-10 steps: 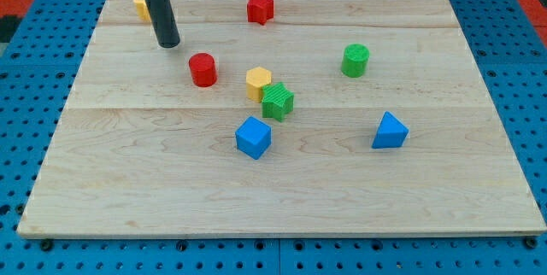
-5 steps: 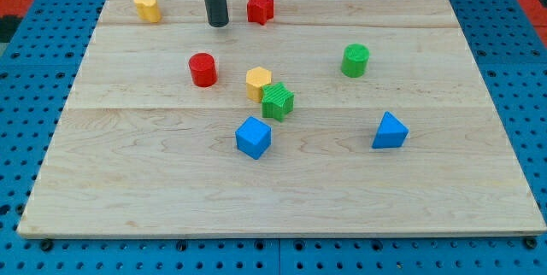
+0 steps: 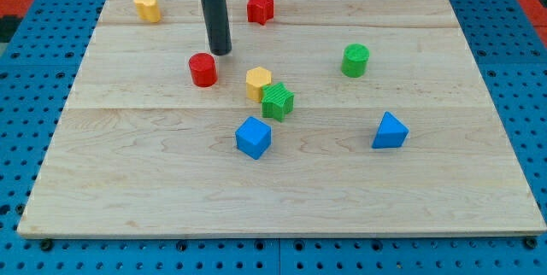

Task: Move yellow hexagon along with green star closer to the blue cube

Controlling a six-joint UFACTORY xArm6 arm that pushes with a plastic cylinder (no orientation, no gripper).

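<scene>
- The yellow hexagon (image 3: 258, 82) sits near the middle of the wooden board (image 3: 444, 181), a little toward the view's top.
- Pressed against its lower right side is the green star (image 3: 278, 102); the two touch.
- The blue cube (image 3: 253, 137) lies just below that pair toward the view's bottom, close to the green star but with a thin strip of bare wood between them.
- My tip (image 3: 220, 52) is down at the board above and to the view's left of the yellow hexagon, apart from it, and just off the upper right of the red cylinder (image 3: 202, 69); I cannot tell whether it grazes that cylinder.
- There are no jaws to read here: the arm ends in a plain dark rod, which rises to the view's top edge and clamps nothing.
- Further out, a red star (image 3: 260, 8) lies near the board's top edge, to the right of the rod.
- A second yellow block (image 3: 147, 7), rounded in shape, sits in the top left corner area.
- A green cylinder (image 3: 355, 60) stands well to the view's right of the hexagon.
- A blue triangular block (image 3: 390, 131) rests lower on the right, well apart from the blue cube.
- The board lies on a blue pegboard surface (image 3: 26, 138).
</scene>
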